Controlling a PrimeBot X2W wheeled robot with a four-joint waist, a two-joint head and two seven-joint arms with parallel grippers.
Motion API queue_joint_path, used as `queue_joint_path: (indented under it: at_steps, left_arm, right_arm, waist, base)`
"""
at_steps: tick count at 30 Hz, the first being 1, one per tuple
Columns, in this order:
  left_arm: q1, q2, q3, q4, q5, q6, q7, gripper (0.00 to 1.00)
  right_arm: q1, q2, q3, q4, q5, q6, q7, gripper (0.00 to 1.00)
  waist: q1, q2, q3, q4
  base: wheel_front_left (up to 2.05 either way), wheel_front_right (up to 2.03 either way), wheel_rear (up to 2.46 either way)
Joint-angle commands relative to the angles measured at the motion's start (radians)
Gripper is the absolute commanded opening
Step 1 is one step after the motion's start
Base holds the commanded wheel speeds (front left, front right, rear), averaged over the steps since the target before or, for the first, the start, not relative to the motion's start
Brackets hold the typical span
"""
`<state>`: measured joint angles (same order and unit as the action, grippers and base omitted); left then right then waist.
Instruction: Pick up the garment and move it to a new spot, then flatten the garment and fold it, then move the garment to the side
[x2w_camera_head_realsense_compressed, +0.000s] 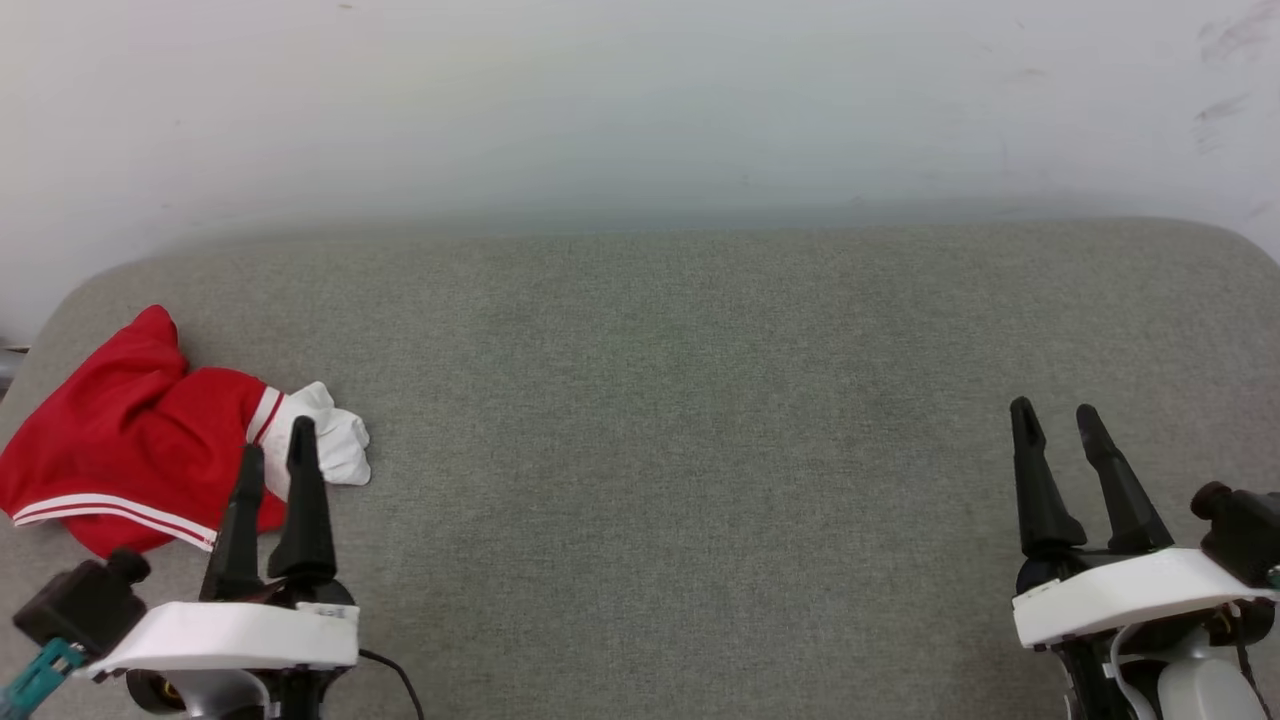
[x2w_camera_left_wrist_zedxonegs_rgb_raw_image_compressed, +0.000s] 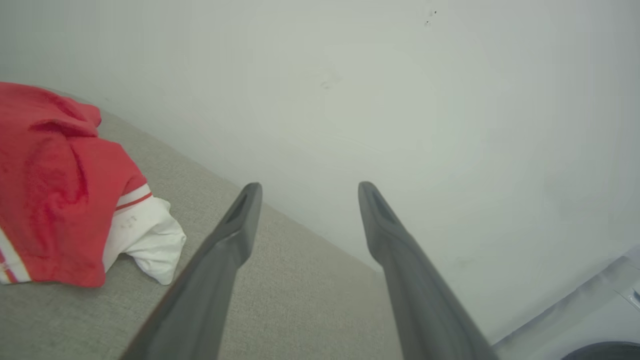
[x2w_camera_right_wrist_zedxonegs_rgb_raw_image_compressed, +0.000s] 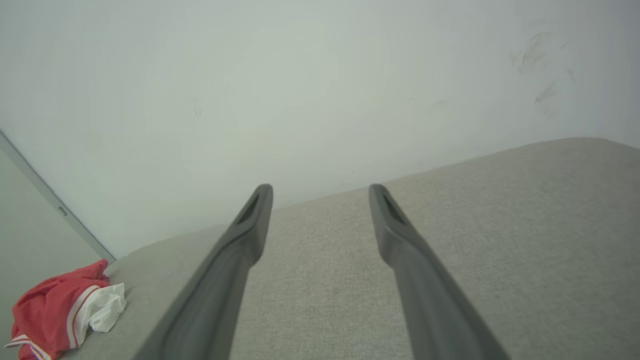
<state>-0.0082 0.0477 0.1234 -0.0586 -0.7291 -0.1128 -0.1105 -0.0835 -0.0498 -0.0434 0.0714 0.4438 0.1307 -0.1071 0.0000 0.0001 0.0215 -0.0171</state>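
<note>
The garment (x2w_camera_head_realsense_compressed: 130, 440) lay crumpled at the left end of the grey cushioned surface (x2w_camera_head_realsense_compressed: 700, 400), a white sleeve (x2w_camera_head_realsense_compressed: 335, 445) poking toward the middle, evidently not yet picked up. The left gripper (x2w_camera_head_realsense_compressed: 275, 442) hovered just beside that sleeve, jaws spread and empty, judged staged for the first grasp. The right gripper (x2w_camera_head_realsense_compressed: 1053, 410), likewise spread and empty, stood well apart, presumably leaving the middle free.

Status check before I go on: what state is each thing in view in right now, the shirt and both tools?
Red jersey-style shirt with white short sleeves: crumpled in a heap at the left end of the grey fabric cushion, not flattened, not folded, not held.
Left tool: open, empty, close beside the shirt's white sleeve.
Right tool: open, empty, over bare cushion far from the shirt.
</note>
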Motion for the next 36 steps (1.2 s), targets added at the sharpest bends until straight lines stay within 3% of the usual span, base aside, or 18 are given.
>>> queue_joint_path:
  at_steps: [1, 12, 18, 27, 33, 36]
  left_arm:
    - [-0.005, 0.003, -0.015, -0.027, 0.045, 0.006, -0.010, 1.00]
    - [0.014, 0.020, -0.130, -0.060, 0.268, 0.044, -0.040, 1.00]
    - [0.017, 0.050, -0.177, -0.050, 0.351, 0.098, -0.056, 1.00]
    - [0.018, 0.098, -0.232, -0.036, 0.433, 0.189, -0.077, 1.00]
    - [0.019, 0.114, -0.255, -0.019, 0.460, 0.211, -0.089, 1.00]
    - [0.021, 0.104, -0.248, -0.010, 0.445, 0.200, -0.095, 1.00]
  right_arm:
    - [-0.021, -0.001, 0.007, -0.018, -0.042, 0.000, -0.013, 1.00]
    - [-0.026, -0.001, 0.028, -0.020, -0.228, 0.000, -0.043, 1.00]
    - [-0.029, -0.001, 0.028, -0.019, -0.312, 0.000, -0.058, 1.00]
    - [-0.029, -0.001, 0.030, -0.018, -0.411, 0.000, -0.080, 1.00]
    - [-0.024, -0.001, 0.034, -0.014, -0.435, 0.000, -0.091, 1.00]
    - [-0.024, -0.001, 0.033, -0.009, -0.434, 0.000, -0.098, 1.00]
  waist:
    - [0.0000, -0.0001, 0.001, 0.000]
    - [0.0000, -0.0001, 0.008, -0.002]
    - [0.0000, -0.0001, 0.010, -0.005]
    - [0.0000, -0.0001, 0.012, -0.009]
    - [0.0000, -0.0001, 0.013, -0.010]
    - [0.0000, -0.0001, 0.014, -0.010]
  base:
    - [0.00, 0.00, 0.00]
    - [0.00, 0.00, 0.00]
    - [0.00, 0.00, 0.00]
    - [0.00, 0.00, 0.00]
    - [0.00, 0.00, 0.00]
    - [0.00, 0.00, 0.00]
